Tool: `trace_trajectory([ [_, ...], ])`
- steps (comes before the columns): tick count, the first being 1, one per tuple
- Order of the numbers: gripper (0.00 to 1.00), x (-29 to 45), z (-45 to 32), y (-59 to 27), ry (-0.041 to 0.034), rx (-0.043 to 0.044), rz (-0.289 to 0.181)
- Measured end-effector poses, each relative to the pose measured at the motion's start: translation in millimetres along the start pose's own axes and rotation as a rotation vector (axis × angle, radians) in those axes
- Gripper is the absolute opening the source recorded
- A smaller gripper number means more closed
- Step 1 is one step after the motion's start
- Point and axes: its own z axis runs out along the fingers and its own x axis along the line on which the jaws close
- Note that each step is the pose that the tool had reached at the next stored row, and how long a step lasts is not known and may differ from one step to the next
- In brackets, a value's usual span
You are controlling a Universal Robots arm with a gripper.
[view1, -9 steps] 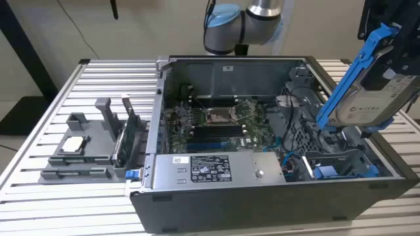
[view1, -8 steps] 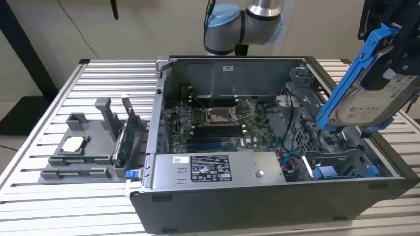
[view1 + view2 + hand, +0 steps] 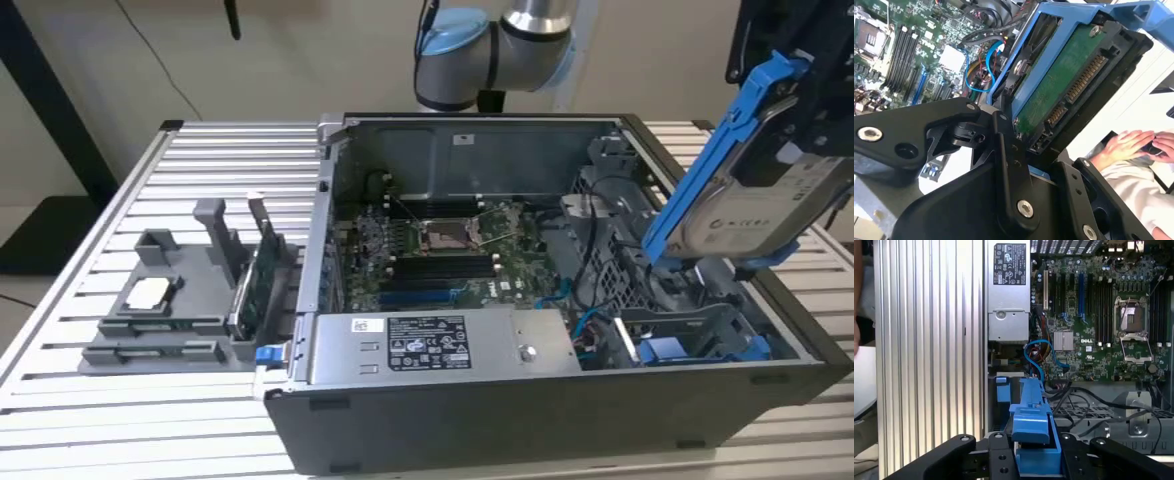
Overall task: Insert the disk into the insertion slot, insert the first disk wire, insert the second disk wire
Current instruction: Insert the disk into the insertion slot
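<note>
Disk (image 3: pixel 763 215), pinched at one end by the gripper (image 3: pixel 1035 457), hangs tilted above the case. Its long axis slants down toward the slot (image 3: pixel 687 328), which lies just below its lower end.

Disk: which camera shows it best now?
The exterior view: the disk hangs tilted over the case, blue frame and label both visible. The second wrist view shows its green circuit-board underside; the first wrist view shows its blue frame edge-on.

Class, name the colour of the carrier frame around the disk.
The carrier frame is bright blue, clearest in the exterior view.
</note>
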Motion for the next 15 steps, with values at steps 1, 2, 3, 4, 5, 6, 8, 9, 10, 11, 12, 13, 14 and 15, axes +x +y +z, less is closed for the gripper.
trace_trajectory([
  [1,0.33,0.0,0.9,-0.1,-0.0001,0.0,0.0],
  [2,0.33,0.0,1.9,-0.1,-0.0001,0.0,0.0],
  [3,0.33,0.0,2.8,-0.2,-0.0001,0.0,0.0],
  [4,0.33,0.0,3.6,-0.3,0.0001,0.0,0.0],
  [5,0.33,0.0,4.4,-0.4,0.0002,0.0,0.0],
  [6,0.33,0.0,5.1,-0.5,0.0003,0.0,0.0],
  [8,0.33,0.3,6.9,-0.8,0.0001,0.0,0.0],
  [9,0.33,0.5,7.7,-0.9,0.0001,0.0,0.0],
  [10,0.33,0.6,8.6,-1.1,0.0002,0.0,0.0],
  [11,0.33,0.7,9.6,-1.2,0.0,0.0,0.0],
  [12,0.33,0.9,10.4,-1.4,0.0,0.0,0.0],
  [13,0.33,1.1,11.3,-1.6,0.0,0.0,0.0],
  [14,0.33,1.2,12.1,-1.7,0.0,0.0,0.0],
  [15,0.33,1.3,12.9,-1.8,0.0,0.0001,0.0],
])
